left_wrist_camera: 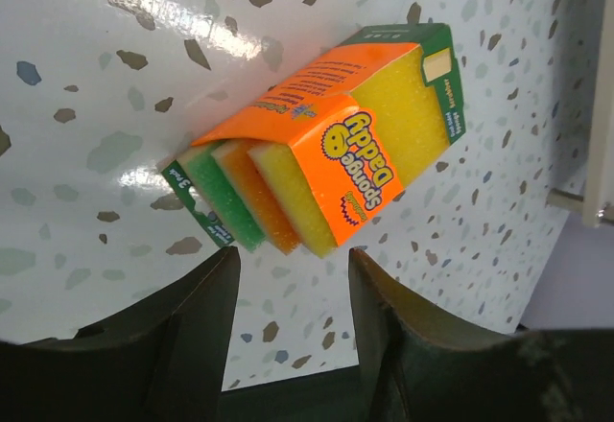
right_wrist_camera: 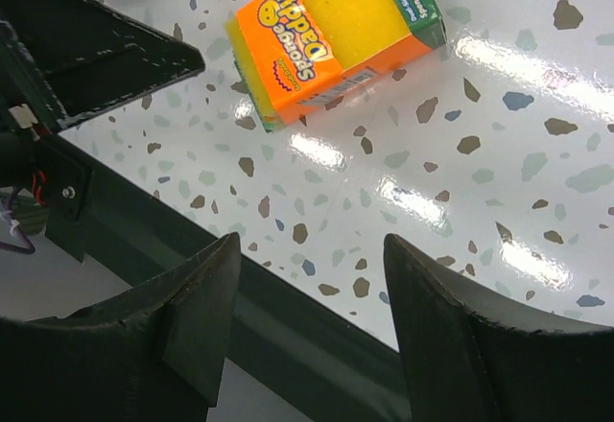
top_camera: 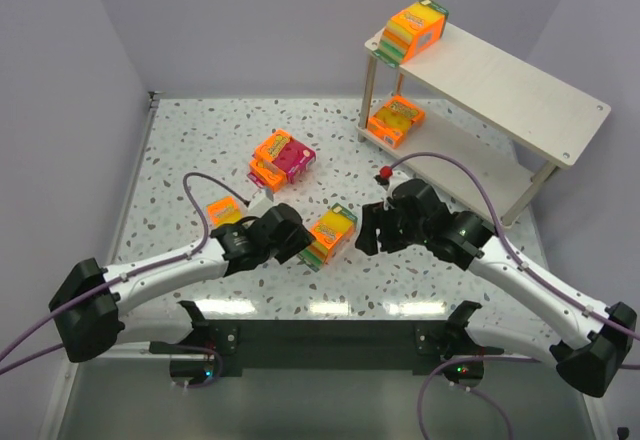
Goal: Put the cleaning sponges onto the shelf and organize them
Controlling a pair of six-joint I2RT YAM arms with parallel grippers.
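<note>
Facing the sponge pack [left_wrist_camera: 326,153] that lies just ahead of the left gripper [left_wrist_camera: 293,269], jaws wide apart and empty, probably to clamp its sides. Facing it likewise from opposite with the right gripper [right_wrist_camera: 312,249], parted, holding nothing; shelf [top_camera: 500,90] well apart behind it.

We see bright, even overhead light, white glare streaks on the glossy surface [right_wrist_camera: 537,67], and dark, slightly soft jaws up close.
</note>
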